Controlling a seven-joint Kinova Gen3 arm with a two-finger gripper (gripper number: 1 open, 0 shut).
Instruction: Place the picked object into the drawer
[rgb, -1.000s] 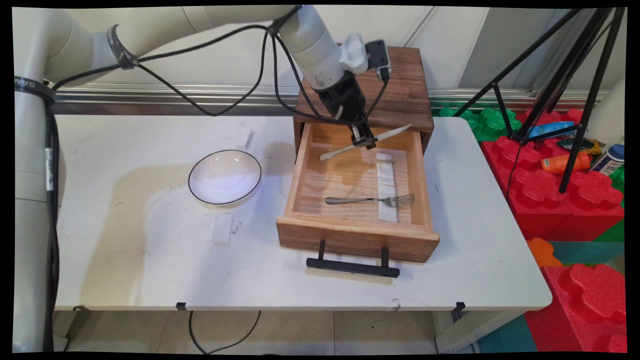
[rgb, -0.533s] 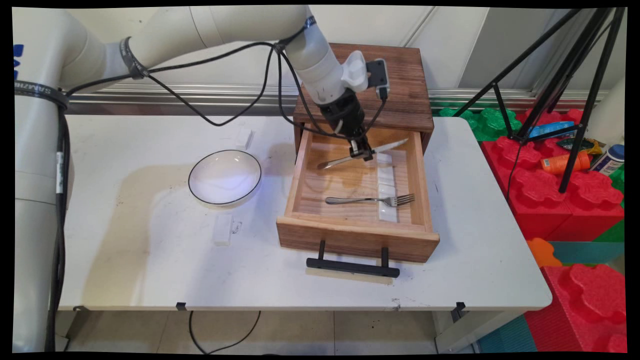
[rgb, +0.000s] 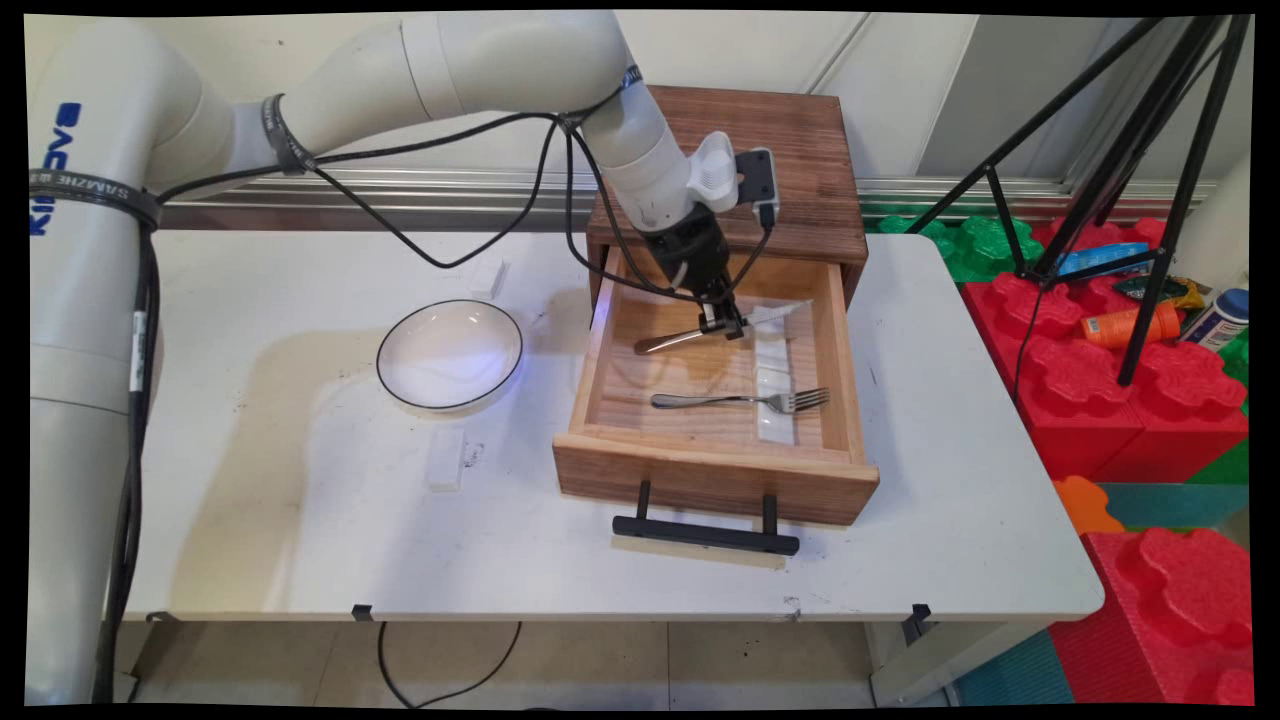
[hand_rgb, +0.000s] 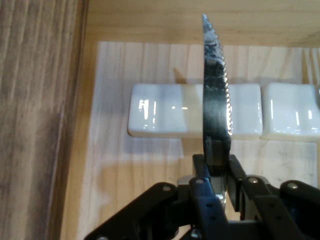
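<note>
My gripper (rgb: 724, 322) is shut on a metal table knife (rgb: 680, 338), held near its middle, low inside the open wooden drawer (rgb: 600, 340). The knife lies roughly level, handle to the left, serrated blade (hand_rgb: 216, 90) to the right. In the hand view the blade sticks up from between my fingers (hand_rgb: 201, 176), above a white rectangular block (hand_rgb: 160, 117) on the drawer floor. A fork (rgb: 740, 401) rests nearer the drawer's front, its neck across a row of white blocks (rgb: 774, 378).
The drawer juts from a dark wooden cabinet (rgb: 800, 180); its black handle (rgb: 705, 533) faces the near edge. A white bowl (rgb: 450, 353) sits left of the drawer, with small white blocks (rgb: 445, 459) near it. Red and green foam blocks and a tripod stand at right.
The gripper has come down into the drawer with the knife, moving slightly toward the drawer's front. The fork and bowl have not moved.
</note>
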